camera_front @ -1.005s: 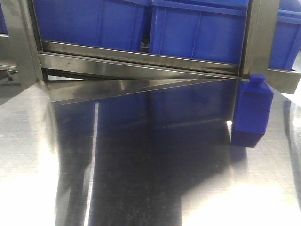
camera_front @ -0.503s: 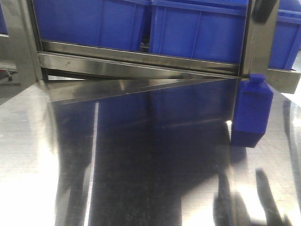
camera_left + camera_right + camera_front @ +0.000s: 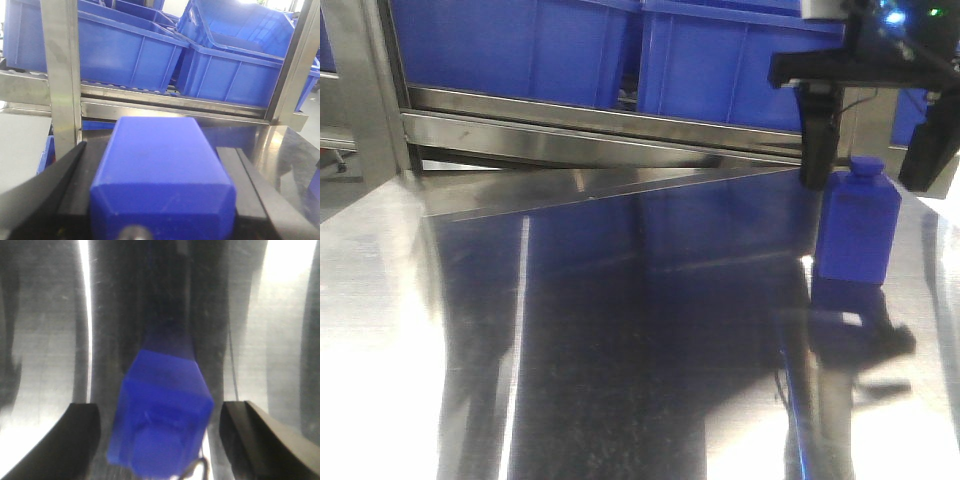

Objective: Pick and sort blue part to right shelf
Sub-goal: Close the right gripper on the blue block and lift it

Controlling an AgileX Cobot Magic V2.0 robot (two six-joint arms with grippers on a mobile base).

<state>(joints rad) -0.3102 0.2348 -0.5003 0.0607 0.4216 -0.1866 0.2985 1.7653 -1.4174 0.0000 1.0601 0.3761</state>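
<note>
A blue part (image 3: 858, 225), a squarish bottle with a cap, stands upright on the steel table (image 3: 620, 330) at the right, just in front of the right shelf (image 3: 620, 125). My right gripper (image 3: 870, 165) hangs open over it, one finger on each side of its top. Looking down in the right wrist view, the bottle (image 3: 162, 420) sits between the fingers with a gap on both sides of my right gripper (image 3: 160, 410). My left gripper (image 3: 159, 150) is shut on another blue part (image 3: 160, 170) and faces the shelf; it is out of the front view.
Large blue crates (image 3: 740, 70) fill the shelf behind its steel front rail. Steel uprights (image 3: 62, 75) stand at the left and at the far right (image 3: 295, 65). More crates (image 3: 235, 65) show in the left wrist view.
My right arm has come down into the front view and now straddles the top of the standing bottle. The bottle has not moved.
</note>
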